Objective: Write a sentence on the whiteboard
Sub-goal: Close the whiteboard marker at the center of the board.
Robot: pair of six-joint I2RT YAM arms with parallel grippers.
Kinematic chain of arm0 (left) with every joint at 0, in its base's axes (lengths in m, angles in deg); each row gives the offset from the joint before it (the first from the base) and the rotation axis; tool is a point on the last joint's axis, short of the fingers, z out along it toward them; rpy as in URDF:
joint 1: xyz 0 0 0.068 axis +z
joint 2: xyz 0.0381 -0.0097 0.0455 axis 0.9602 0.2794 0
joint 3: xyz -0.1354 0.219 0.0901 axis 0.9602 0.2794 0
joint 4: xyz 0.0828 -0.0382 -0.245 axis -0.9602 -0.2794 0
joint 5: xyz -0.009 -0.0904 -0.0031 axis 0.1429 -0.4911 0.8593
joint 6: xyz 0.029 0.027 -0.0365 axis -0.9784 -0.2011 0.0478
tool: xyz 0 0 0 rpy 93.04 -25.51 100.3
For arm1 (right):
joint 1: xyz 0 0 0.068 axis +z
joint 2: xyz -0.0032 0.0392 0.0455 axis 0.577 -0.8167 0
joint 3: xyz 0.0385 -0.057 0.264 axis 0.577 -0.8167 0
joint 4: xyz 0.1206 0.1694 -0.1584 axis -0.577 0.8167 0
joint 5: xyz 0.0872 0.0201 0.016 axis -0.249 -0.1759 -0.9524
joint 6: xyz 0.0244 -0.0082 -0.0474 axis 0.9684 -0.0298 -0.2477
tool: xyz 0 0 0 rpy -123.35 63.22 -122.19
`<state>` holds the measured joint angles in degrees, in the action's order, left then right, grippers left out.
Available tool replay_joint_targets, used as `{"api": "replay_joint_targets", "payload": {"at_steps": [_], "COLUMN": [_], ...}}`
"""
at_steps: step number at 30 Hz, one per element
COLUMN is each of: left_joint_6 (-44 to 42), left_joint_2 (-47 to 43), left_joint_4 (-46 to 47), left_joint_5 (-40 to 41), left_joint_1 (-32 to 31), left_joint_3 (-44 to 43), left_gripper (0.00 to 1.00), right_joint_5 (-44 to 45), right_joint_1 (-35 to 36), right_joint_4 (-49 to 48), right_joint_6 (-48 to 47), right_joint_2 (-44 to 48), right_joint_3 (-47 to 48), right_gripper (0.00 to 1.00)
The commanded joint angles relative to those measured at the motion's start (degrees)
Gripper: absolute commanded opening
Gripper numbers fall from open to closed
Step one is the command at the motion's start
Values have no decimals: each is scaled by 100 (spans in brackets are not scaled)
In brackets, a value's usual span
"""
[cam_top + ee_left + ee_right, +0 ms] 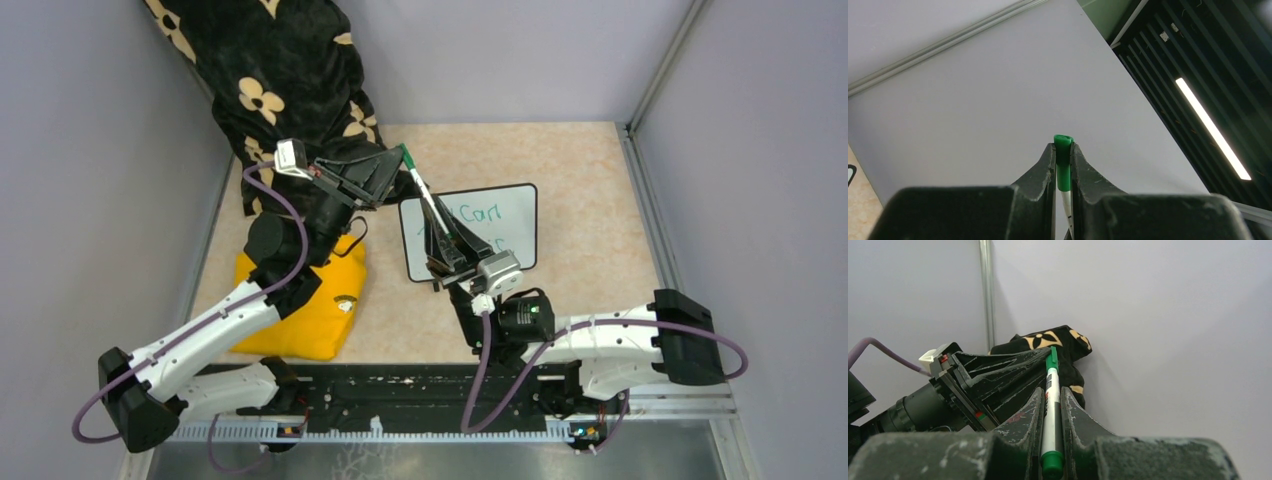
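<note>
The whiteboard (pixel 505 250) lies flat on the table, right of centre. The sentence (pixel 488 212) is green handwriting on it; only "Can" is readable, and the right arm hides the rest. A white marker (pixel 425 195) with green ends slants above the board's left edge. My left gripper (pixel 397 168) is shut on its green cap (pixel 1063 167), which pokes out past the fingertips. My right gripper (pixel 442 235) is shut on the white barrel (pixel 1050 410). In the right wrist view the left gripper (pixel 1040 360) meets the cap (pixel 1051 360) from the left.
A black cloth with beige flowers (pixel 280 80) is heaped in the back left corner. A folded yellow cloth (pixel 310 300) lies under the left arm. Grey walls enclose the table on three sides, and the black base rail (pixel 420 400) runs along the near edge.
</note>
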<state>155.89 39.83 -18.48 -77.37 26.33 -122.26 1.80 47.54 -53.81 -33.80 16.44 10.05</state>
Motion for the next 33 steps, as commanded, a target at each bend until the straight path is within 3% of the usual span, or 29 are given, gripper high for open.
{"api": "replay_joint_targets", "payload": {"at_steps": [1,13,33], "left_joint_6": [-40,-107,-468], "left_joint_2": [2,-19,102], "left_joint_4": [200,527,605], "left_joint_5": [-779,-413,-488], "left_joint_1": [-402,-700,-1248], "left_joint_3": [83,339,335], "left_gripper": [0,0,0], "right_joint_5": [266,278,287], "right_joint_1": [-17,-21,-25], "right_joint_4": [-996,-992,-989], "right_joint_6": [5,-41,39], "right_joint_2": [-109,-222,-382], "right_joint_3": [294,536,669], "right_gripper": [0,0,0]}}
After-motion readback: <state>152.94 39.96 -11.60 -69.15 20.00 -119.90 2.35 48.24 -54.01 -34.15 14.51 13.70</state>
